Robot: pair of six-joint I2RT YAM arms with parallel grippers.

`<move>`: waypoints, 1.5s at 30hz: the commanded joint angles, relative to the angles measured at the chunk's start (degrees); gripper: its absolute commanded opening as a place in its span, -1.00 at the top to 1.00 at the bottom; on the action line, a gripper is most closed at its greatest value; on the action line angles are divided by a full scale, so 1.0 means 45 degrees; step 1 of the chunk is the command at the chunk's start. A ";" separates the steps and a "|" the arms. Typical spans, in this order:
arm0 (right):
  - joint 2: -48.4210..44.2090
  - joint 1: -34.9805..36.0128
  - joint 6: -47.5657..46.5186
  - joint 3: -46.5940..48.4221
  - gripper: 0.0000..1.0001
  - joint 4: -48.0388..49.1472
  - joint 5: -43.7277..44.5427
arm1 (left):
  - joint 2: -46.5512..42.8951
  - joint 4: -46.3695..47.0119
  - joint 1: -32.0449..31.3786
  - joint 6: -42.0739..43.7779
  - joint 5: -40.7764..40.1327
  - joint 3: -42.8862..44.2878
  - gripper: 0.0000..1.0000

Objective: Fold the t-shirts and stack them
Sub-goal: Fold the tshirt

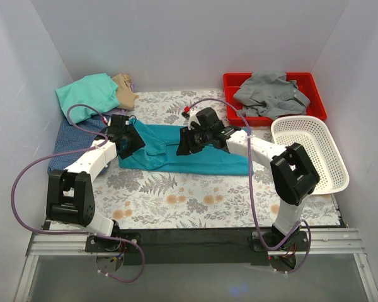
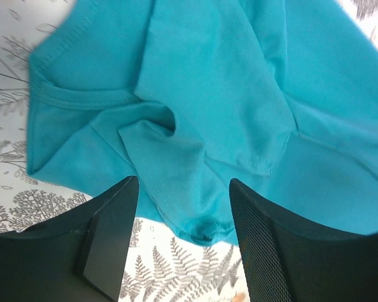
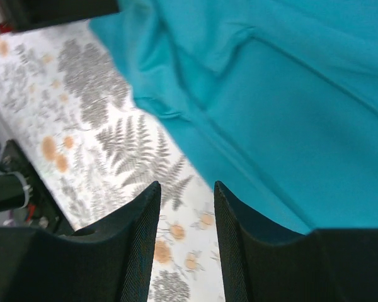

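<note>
**Deep-teal t-shirt [image 1: 195,157] lies crumpled mid-frame on the fern-print surface [image 1: 176,201], with both grippers low over it.**
The left gripper [image 2: 183,189] gapes wide above a rumpled, stitched hem and grips nothing. The right gripper [image 3: 186,189], narrowly parted and empty, sits at the shirt's edge. The limp jersey is doubled and creased, so a pinch may catch only one layer or drag wrinkles into the fold.

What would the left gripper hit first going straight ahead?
The teal shirt: its rumpled edge lies straight ahead of the left gripper. Nothing else shows between, though depth is unclear.
</note>
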 commanded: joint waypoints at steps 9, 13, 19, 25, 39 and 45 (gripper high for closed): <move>0.2382 0.1639 0.0418 0.1534 -0.07 0.1920 -0.1646 | -0.0912 0.0284 0.0503 -0.0301 -0.2731 0.0757 -0.20; 0.3262 0.1777 0.1096 0.2276 -0.09 0.1920 -0.2175 | -0.0971 0.0420 0.1109 -0.0145 -0.1972 0.0523 -0.22; 0.3926 0.1972 0.2132 0.3097 -0.11 0.1901 -0.1804 | -0.0755 0.0420 0.1598 0.0148 -0.0642 0.0347 -0.21; 0.4551 0.2207 0.2331 0.3974 -0.10 0.1277 -0.1276 | -0.0737 0.0538 0.1599 0.0246 -0.0388 0.0249 -0.21; 0.4044 0.2969 -0.3878 0.2238 -0.10 0.0514 0.1555 | -0.0697 0.0694 0.1657 0.0500 -0.0407 0.0190 -0.21; 0.3753 0.3027 -0.5031 0.2356 -0.10 0.0514 0.1888 | -0.0678 0.0713 0.1696 0.0558 -0.0368 0.0190 -0.21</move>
